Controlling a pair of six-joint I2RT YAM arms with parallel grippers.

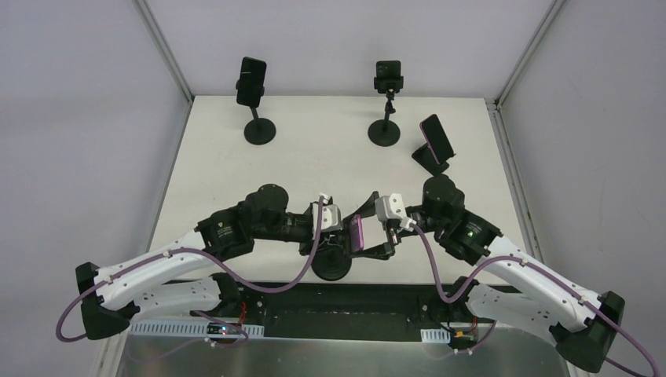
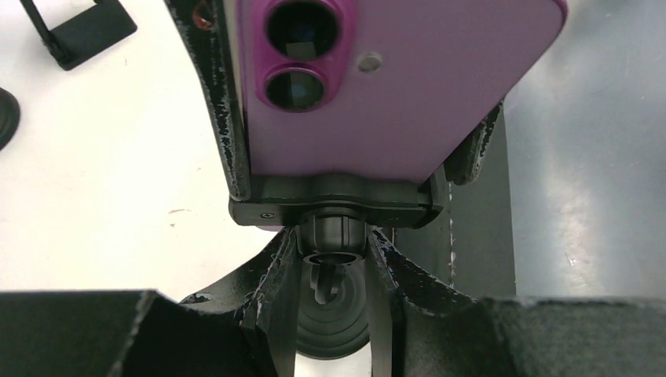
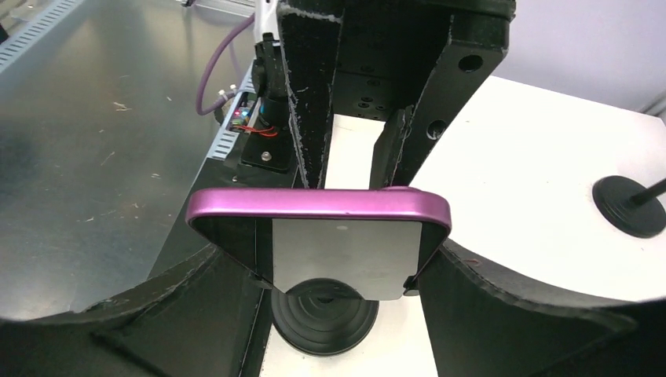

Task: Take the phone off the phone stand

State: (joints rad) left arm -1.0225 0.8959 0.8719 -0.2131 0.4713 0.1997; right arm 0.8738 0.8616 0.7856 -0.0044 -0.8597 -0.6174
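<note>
The phone [image 1: 355, 233] is purple and sits in the black clamp of the phone stand [image 1: 332, 267] near the table's front edge. In the left wrist view its back and twin lenses [image 2: 393, 78] fill the top, above the clamp [image 2: 334, 200]. My left gripper [image 2: 334, 243] is shut on the stand's neck just under the clamp. In the right wrist view the phone's purple edge [image 3: 318, 206] lies across my right gripper [image 3: 338, 267], whose fingers [image 3: 451, 283] press both its sides. The stand's round base [image 3: 326, 318] shows below.
At the back stand a stand with a dark phone [image 1: 251, 82] and a smaller round-based stand [image 1: 388, 78]. A tilted phone on a folding stand [image 1: 434, 141] is at the back right. A metal tray [image 3: 86, 157] lies beyond the table's front edge.
</note>
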